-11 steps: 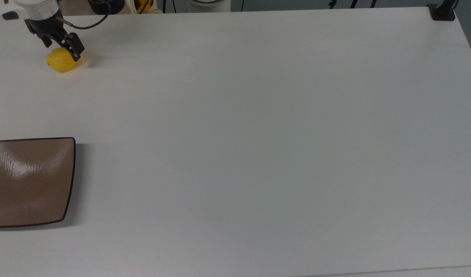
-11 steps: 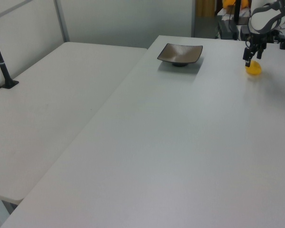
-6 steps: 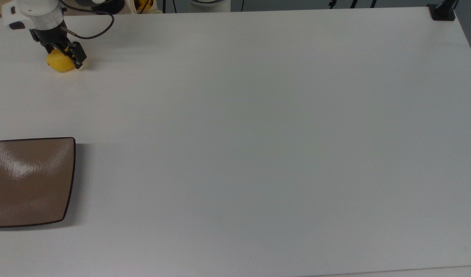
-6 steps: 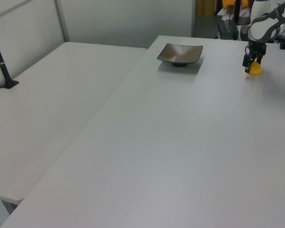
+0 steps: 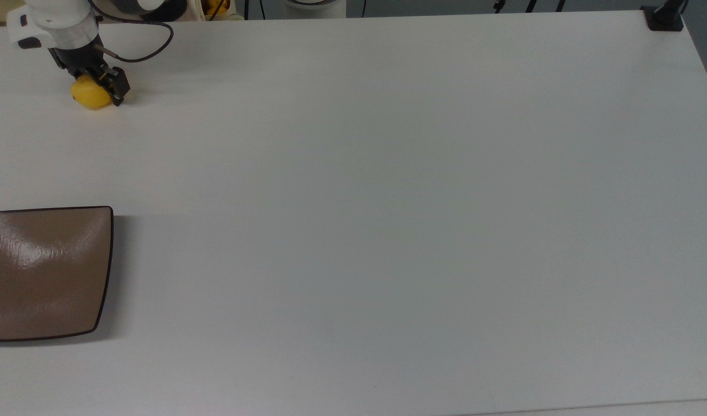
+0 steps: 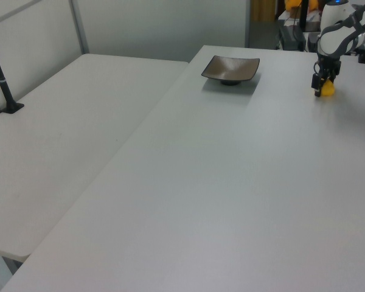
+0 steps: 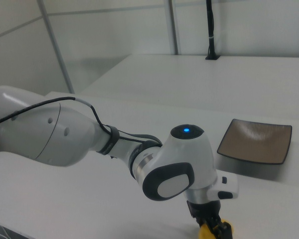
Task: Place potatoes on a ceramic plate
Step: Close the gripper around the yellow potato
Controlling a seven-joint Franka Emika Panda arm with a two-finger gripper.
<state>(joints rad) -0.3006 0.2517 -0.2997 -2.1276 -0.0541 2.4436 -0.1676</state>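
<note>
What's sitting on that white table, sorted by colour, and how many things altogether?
Yellow: 1, the potato, down on the table with the claw around it.
Tan-brown: 1, the square ceramic plate, with nothing on it.
Total: 2

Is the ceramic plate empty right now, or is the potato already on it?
Empty. The ceramic plate shows only its glossy brown surface; the potato sits on the table at the claw.
</note>
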